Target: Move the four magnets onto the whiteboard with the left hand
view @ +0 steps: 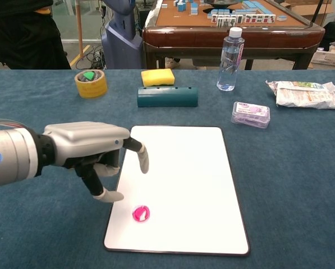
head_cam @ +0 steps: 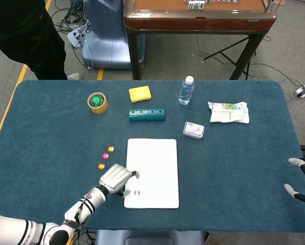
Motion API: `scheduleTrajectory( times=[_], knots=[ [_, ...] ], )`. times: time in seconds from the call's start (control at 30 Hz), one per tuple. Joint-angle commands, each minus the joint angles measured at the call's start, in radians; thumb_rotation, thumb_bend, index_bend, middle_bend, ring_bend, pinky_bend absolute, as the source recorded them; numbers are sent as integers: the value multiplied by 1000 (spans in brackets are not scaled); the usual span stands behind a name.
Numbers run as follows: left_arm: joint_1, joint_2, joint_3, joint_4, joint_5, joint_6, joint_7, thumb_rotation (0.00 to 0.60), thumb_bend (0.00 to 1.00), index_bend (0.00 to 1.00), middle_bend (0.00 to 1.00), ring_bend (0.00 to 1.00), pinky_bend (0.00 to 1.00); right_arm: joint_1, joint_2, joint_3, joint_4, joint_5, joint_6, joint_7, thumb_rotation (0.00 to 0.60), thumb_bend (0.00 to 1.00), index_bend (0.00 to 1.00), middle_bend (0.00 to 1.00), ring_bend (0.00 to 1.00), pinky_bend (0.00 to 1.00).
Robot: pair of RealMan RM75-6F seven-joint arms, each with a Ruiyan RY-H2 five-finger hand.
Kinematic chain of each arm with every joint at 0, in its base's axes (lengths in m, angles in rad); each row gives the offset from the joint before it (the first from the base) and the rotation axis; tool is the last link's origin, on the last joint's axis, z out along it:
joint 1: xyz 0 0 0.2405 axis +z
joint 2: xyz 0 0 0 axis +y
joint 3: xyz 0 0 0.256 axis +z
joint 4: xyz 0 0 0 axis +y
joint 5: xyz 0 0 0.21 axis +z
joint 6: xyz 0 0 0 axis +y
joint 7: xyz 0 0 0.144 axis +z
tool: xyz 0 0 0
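From overhead, your left hand [head_cam: 115,178] sits at the whiteboard's [head_cam: 155,158] near-left edge, three magnets [head_cam: 106,155] left of it on the desk [head_cam: 50,132]. At chest height, its fingers [view: 140,156] spread apart, empty, above the pink magnet [view: 140,213] on the board.

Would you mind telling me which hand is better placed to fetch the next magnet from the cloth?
Left. The left hand is empty beside the three loose magnets; the right hand sits at the table's right edge.
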Motion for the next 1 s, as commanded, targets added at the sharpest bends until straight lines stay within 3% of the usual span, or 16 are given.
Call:
scheduleTrajectory(
  times=[0.03,0.27,0.53,1.0],
  knots=[
    [22,19,5,35,-7,18,-23,600,285,434,1000,1000,1000,2,-2,0,-1,1,-5,-5,600,131,292,310,371,603],
    [47,30,-6,136,-57,9,-75,600,285,453,1000,1000,1000,14,-11,2,-3,13,-29,-30,600,131,292,310,371,603],
    [58,-24,-60,250,-106,28,-107,600,285,480,1000,1000,1000,24,-18,2,-5,22,-50,-50,600,132,292,310,370,603],
    [20,-102,-124,323,-294,64,20,600,285,528,1000,1000,1000,29,-18,1,-3,23,-62,-54,600,131,292,311,371,603]
  ],
)
